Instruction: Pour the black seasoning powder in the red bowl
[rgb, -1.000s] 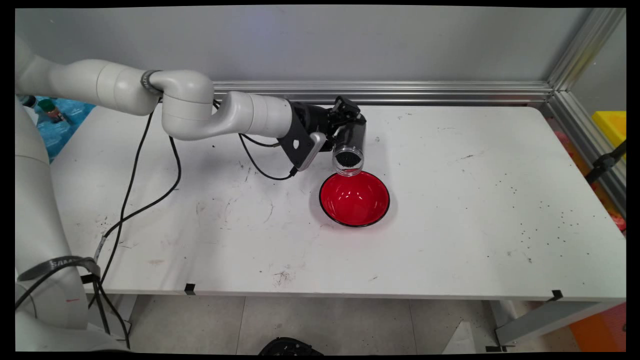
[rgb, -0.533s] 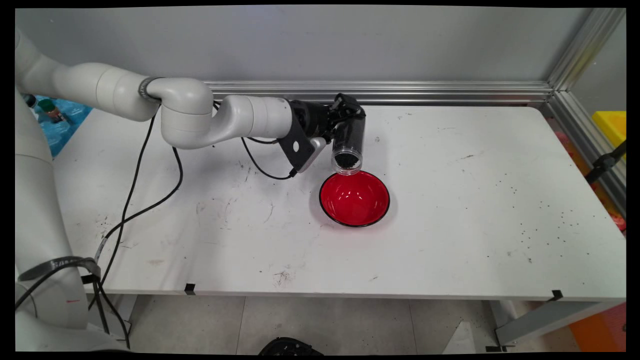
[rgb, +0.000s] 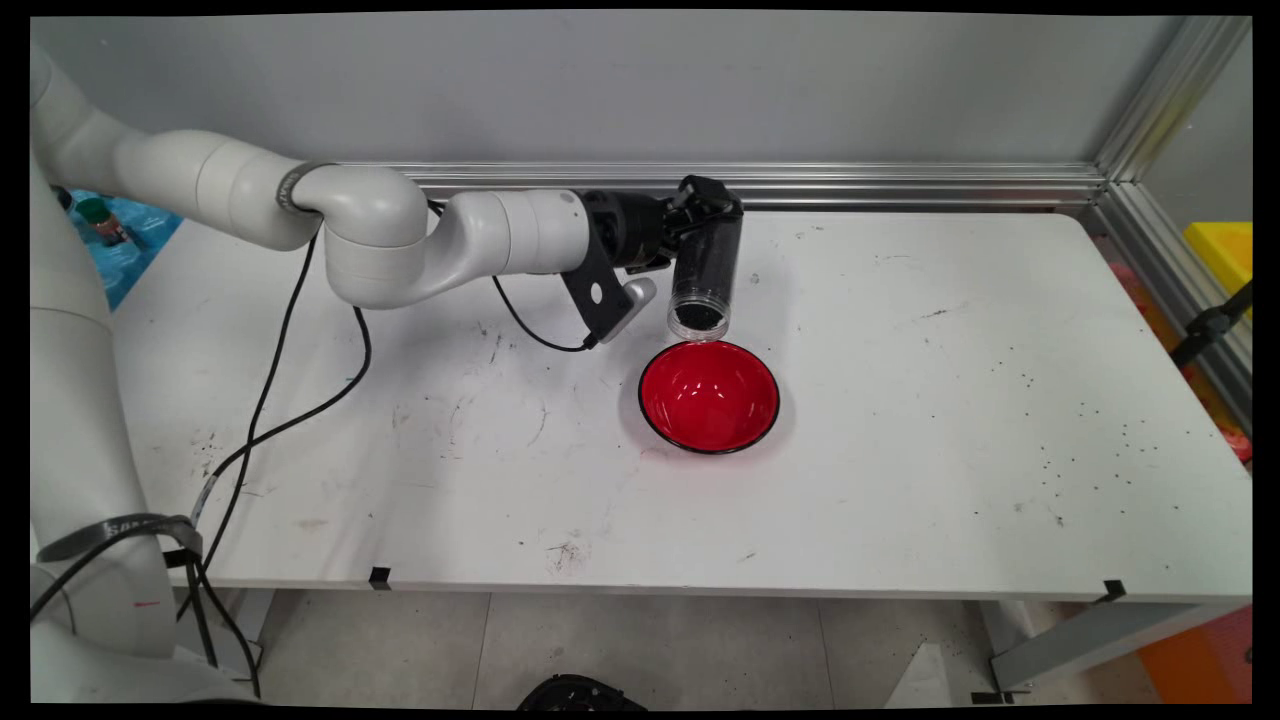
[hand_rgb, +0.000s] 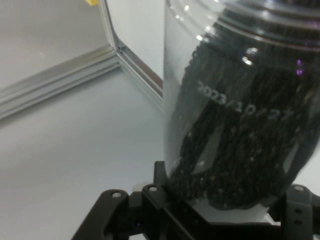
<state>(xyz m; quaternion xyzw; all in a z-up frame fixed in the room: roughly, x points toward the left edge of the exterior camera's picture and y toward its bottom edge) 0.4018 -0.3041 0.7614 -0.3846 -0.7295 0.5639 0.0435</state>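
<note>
Above the tabletop (rgb: 900, 400), my pincer (rgb: 700, 215) is clenched around a clear jar (rgb: 705, 275) of black grains, tilted mouth-down just over the far rim of the red bowl (rgb: 709, 396).

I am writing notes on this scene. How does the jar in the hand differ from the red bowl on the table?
The jar is clear plastic and tall; the red bowl is opaque, low and wide. The jar is packed with dark grains; the bowl looks empty. The hand holds the jar in the air, tipped mouth-down over the bowl's far rim; the bowl stands upright on the table. Both have round open mouths.
</note>
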